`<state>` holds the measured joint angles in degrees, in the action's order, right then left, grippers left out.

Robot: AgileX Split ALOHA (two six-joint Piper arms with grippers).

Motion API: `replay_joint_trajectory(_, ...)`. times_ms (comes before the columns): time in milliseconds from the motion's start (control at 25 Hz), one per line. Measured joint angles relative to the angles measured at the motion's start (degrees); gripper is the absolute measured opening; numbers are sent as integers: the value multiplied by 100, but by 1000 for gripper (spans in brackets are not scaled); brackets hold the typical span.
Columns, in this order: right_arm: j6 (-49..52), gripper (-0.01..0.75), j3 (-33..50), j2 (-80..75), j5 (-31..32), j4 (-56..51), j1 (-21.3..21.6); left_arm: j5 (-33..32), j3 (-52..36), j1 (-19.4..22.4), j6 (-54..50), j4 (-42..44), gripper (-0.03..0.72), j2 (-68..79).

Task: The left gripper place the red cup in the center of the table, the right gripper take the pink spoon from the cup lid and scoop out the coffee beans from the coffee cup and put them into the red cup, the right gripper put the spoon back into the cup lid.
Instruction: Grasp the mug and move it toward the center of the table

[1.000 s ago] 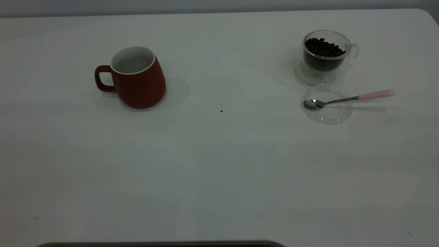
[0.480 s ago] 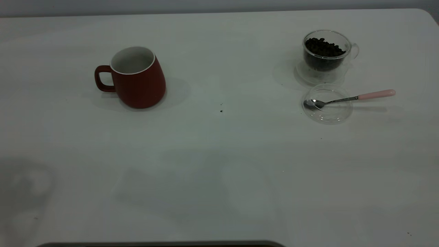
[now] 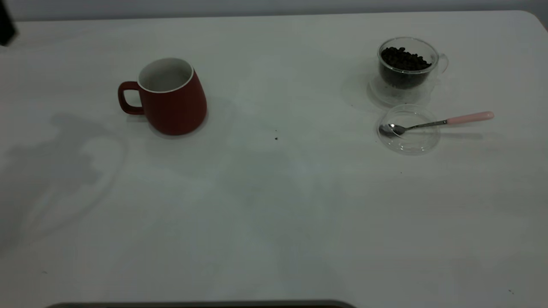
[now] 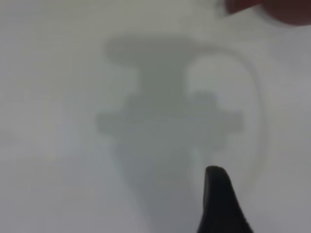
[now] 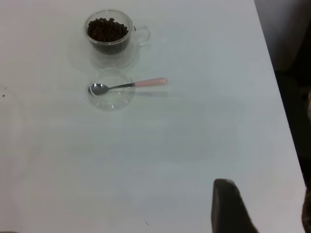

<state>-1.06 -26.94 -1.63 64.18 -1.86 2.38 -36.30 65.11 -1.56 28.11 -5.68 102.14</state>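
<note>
1. Stage: nothing has been grasped yet. The red cup (image 3: pixel 172 99) stands upright on the left part of the table (image 3: pixel 274 214), not yet at its centre, so the first step is judged to be pending.
2. Left gripper (image 4: pixel 219 206): it is held above bare table, with its shadow cast below it. Only one tip is shown in the left wrist view, so whether it is spread or pressed together cannot be told.
3. Key relation: the red cup lies ahead of the left gripper, only its edge being caught in that wrist view (image 4: pixel 272 7). The cup's handle is turned away from the table's centre, toward the left arm's side. The left gripper is judged the nearer of the two by far.
4. Right gripper (image 5: pixel 228 209): it is held high and well back from its targets. Its state cannot be told either.
5. Ahead of the right gripper the lid (image 5: pixel 112 95) lies flat, and the coffee cup (image 5: pixel 110 38), full of beans (image 5: pixel 107 30), stands just beyond it.
6. Spoon (image 5: pixel 127 86): its bowl rests in the lid, and its pink handle sticks out over the rim, away from the table's centre. Its long axis runs across the right gripper's line of approach, not along it.
7. Coming move, as judged: the left gripper is to be brought forward and lowered onto the red cup.
</note>
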Motion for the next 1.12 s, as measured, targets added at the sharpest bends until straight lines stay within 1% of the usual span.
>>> replay_joint_trajectory(80, 0, 395, 0, 0, 0, 0, 0, 53, 380, -56, 718, -374, 505, 492)
replay_joint_trajectory(200, 0, 395, 0, 0, 0, 0, 0, 199, 894, -106, 1564, -933, 505, 1145)
replay_joint_trajectory(280, 0, 395, 0, 0, 0, 0, 0, 188, 1255, -139, 2042, -1197, 505, 1568)
replay_joint_trajectory(440, 0, 395, 0, 0, 0, 0, 0, -139, 1802, -194, 3027, -1289, 505, 2112)
replay_joint_trajectory(640, 0, 395, 0, 0, 0, 0, 0, -296, 2041, -221, 4120, -1303, 505, 2382)
replay_joint_trajectory(720, 0, 395, 0, 0, 0, 0, 0, -369, 2046, -223, 4380, -1303, 505, 2457)
replay_joint_trajectory(880, 0, 395, 0, 0, 0, 0, 0, -304, 2046, -223, 4758, -1334, 505, 2656)
replay_joint_trajectory(1120, 0, 395, 0, 0, 0, 0, 0, -165, 2046, -286, 4857, -1340, 505, 2982)
